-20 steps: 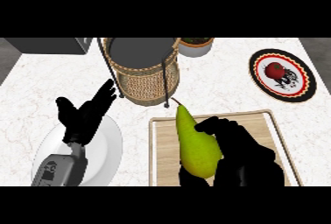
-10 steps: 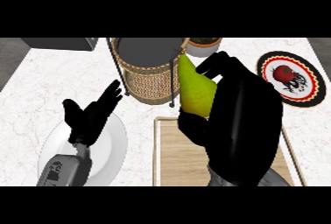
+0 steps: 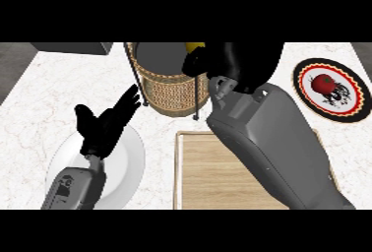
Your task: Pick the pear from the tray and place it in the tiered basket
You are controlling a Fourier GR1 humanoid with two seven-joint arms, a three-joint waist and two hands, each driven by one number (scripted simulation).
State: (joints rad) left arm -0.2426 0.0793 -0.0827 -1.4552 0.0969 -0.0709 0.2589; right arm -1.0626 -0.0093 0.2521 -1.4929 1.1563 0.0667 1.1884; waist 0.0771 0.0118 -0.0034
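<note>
Right hand (image 3: 231, 61), fingers curled round the yellow-green pear (image 3: 193, 47), hovers at the woven wicker tiered basket's (image 3: 170, 93) rim near the counter's back edge; release should wait until the pear is centred over the basket's top tier. Left hand (image 3: 108, 123) rests with fingers spread.

A white plate (image 3: 127, 162) is located on the marble counter (image 3: 44, 108) at the lower left of the head view. A round decorated plate (image 3: 333, 89) (dark scalloped rim, pale centre, red motif) is positioned at the upper right, well apart from the white plate. A dark grey block (image 3: 73, 47) is seen at the upper left edge, where the counter ends. The counter surface is finished in pale stone with faint veining.
</note>
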